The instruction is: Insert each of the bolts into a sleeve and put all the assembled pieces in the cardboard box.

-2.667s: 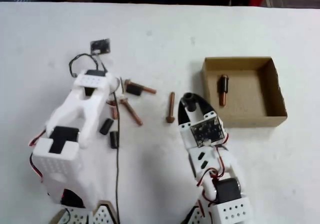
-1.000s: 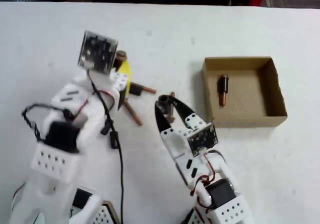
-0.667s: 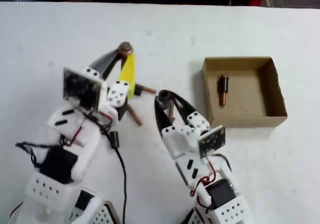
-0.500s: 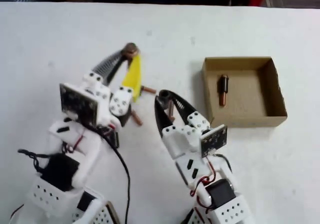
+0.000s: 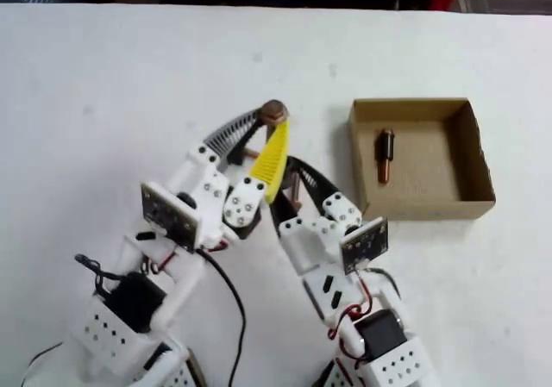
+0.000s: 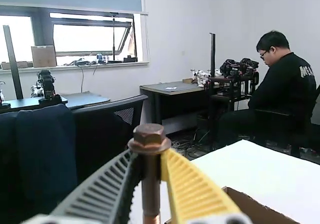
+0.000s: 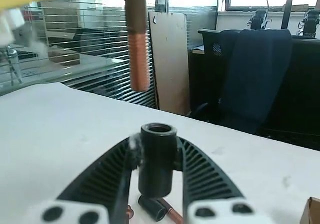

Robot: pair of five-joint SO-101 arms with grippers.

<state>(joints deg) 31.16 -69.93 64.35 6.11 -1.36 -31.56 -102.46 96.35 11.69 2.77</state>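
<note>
White table; left hand grips bolt, right hand grips sleeve; office chairs behind.

One copper bolt is hanging upright, head up, its threaded tip hovering above and apart from a black sleeve that's standing upright w/ bore facing up. The cardboard box is holding one assembled piece, lying flat.

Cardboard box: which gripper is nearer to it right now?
Right. The right gripper, shut on a sleeve, sits just left of the cardboard box in the high view. The left gripper, shut on a bolt, is farther left of it.
</note>
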